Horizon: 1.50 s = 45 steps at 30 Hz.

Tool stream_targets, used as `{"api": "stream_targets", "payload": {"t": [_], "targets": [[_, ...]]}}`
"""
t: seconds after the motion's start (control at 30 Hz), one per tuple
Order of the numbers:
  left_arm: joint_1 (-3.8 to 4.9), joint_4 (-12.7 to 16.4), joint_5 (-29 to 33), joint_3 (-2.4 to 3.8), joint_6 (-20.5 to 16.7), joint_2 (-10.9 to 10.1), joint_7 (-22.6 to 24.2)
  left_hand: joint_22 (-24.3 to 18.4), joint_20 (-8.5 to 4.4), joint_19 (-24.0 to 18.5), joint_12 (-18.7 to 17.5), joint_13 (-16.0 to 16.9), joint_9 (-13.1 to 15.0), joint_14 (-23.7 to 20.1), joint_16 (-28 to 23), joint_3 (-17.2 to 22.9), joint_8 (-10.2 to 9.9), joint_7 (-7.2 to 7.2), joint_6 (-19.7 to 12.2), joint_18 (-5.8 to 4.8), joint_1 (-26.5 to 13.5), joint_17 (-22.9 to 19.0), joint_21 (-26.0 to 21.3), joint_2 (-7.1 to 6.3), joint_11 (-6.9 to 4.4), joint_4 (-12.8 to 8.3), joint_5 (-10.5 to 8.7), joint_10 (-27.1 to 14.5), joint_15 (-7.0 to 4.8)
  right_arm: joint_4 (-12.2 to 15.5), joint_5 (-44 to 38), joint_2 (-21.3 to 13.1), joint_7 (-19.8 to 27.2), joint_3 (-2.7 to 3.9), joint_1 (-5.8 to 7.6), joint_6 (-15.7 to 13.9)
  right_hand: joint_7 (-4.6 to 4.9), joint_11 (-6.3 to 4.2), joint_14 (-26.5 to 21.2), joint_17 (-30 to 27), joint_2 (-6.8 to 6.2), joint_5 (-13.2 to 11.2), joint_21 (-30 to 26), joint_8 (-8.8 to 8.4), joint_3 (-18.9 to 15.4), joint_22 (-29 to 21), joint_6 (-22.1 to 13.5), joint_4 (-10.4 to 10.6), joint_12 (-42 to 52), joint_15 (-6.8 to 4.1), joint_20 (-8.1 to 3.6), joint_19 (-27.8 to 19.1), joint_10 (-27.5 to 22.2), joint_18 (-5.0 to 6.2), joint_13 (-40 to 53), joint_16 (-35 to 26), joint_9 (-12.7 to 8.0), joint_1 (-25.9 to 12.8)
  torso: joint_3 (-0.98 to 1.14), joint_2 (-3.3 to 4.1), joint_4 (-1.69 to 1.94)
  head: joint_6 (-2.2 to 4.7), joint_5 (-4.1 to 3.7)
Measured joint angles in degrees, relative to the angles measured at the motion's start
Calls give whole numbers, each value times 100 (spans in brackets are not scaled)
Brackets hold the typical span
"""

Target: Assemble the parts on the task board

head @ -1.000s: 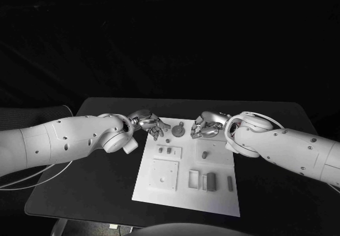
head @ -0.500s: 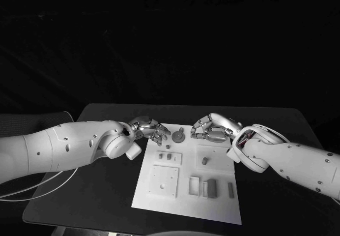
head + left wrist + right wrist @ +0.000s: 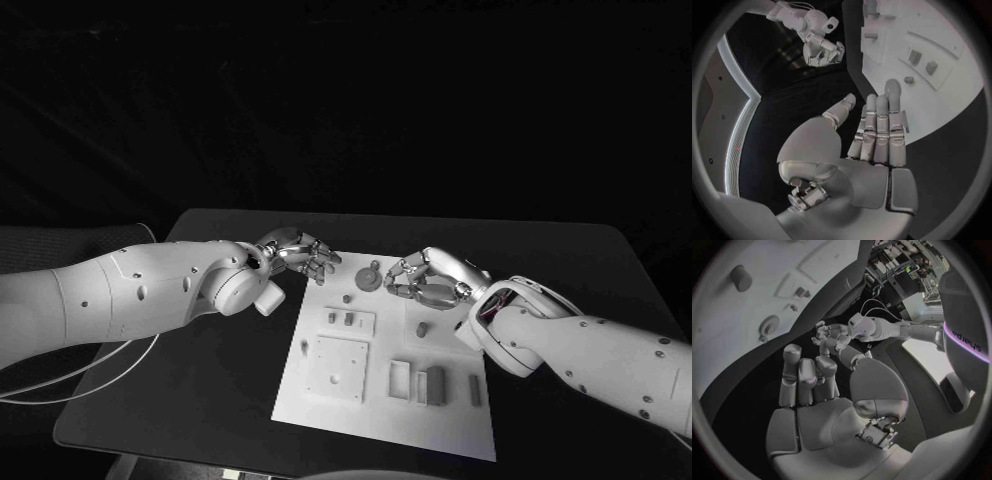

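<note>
The white task board (image 3: 378, 418) lies in the middle of the black table. Grey parts lie on it: a round flat piece (image 3: 371, 275) at the far edge, two small pegs (image 3: 340, 319), a short cylinder (image 3: 421, 328) and upright blocks (image 3: 433, 385) near the front. My left hand (image 3: 296, 255) hovers at the board's far left corner with its fingers partly curled and nothing in it (image 3: 873, 135). My right hand (image 3: 433, 278) hangs over the far edge just right of the round piece, fingers apart and holding nothing (image 3: 811, 385).
A square raised plate (image 3: 338, 366) and a rectangular slot (image 3: 397, 378) sit on the board's near half. Bare black table (image 3: 216, 380) lies to the left of the board and beyond it. The table's edges fall off into darkness all round.
The camera has shifted. My right hand's fingers have stayed curled near the round piece. My left hand has drawn back slightly toward the board's far left corner.
</note>
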Motion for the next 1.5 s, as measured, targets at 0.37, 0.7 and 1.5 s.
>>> {"api": "stream_targets", "payload": {"t": [0.37, 0.7, 1.5], "targets": [[1, -88, 177, 1, -167, -53, 148, 11, -1, 44, 59, 7, 12, 0, 0, 0, 26, 0, 0, -12, 0, 0, 0, 0, 0, 0, 0, 1, 0, -190, -588, 219, 71, -4, -157, -110, -8, -20, 42, 68, -23, -58, 23, -3, 0, 0, 8, 0, 0, 29, -23, 42, 20, -1, 13, 0, -10, -10, -18, 4, 20, -103, 75], [0, -98, 214, -1, -210, -66, 173, 11, -1, 44, 81, 6, 12, 22, 0, 0, 26, -17, 17, -14, 23, -1, 0, 22, -21, 0, 0, -20, -21, -237, -778, 189, -3, -2, -157, -124, -13, -20, 43, 78, -23, -82, 23, -20, -1, -1, 13, 0, 0, 27, -22, 60, 20, -3, 18, 22, -7, -10, -14, 4, 7, -129, 103], [0, -91, 202, -1, -221, -90, 180, 21, -21, 64, 103, 5, 17, 22, 0, -1, 26, -17, 16, 23, 23, -2, -23, 22, -22, 1, 0, -19, -21, 337, -1162, -43, -259, -95, -172, 340, 143, 192, -152, -225, -573, -679, 22, -314, -542, -1, -451, -15, -66, 93, 17, -109, -110, -2, 43, -7, -126, 225, -6, 2, -3, -229, 116]]}}
